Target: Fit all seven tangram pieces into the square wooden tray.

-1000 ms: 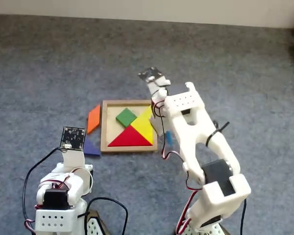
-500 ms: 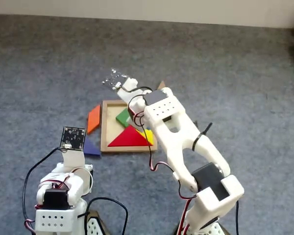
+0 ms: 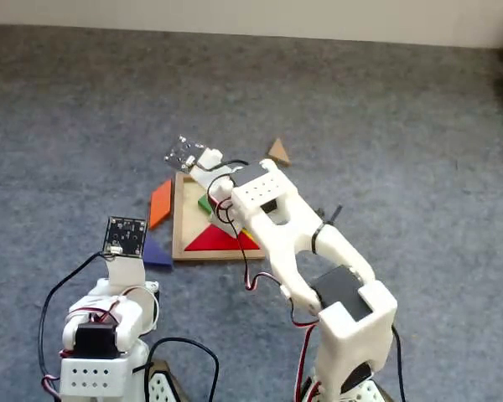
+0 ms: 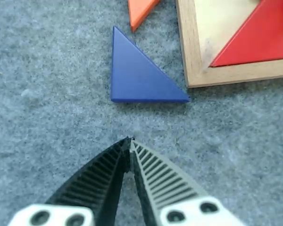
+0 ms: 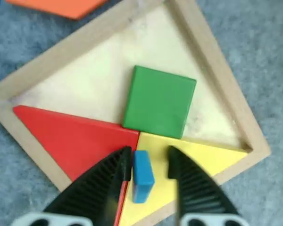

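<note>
The square wooden tray point(image 3: 177, 218) lies on the carpet and holds a green square point(image 5: 159, 102), a red triangle point(image 5: 78, 139) and a yellow triangle point(image 5: 198, 157). My right gripper point(image 5: 148, 157) hangs over the tray's middle, opening around a small light blue piece point(image 5: 142, 175) on edge above the red and yellow triangles. An orange parallelogram point(image 3: 160, 203) and a dark blue triangle point(image 4: 137, 75) lie just outside the tray's left rim. A brown triangle point(image 3: 277, 152) rests on the carpet beyond the tray. My left gripper point(image 4: 130, 141) is shut and empty, a short way from the dark blue triangle.
Grey carpet point(image 3: 419, 167) stretches all around the tray. The right arm point(image 3: 293, 234) covers the tray's right half in the high view. A pale wall strip point(image 3: 318, 17) runs along the far edge.
The right arm has swung left from the tray's right rim to over its middle, carrying the light blue piece. The brown triangle has come into sight. The left arm has kept still.
</note>
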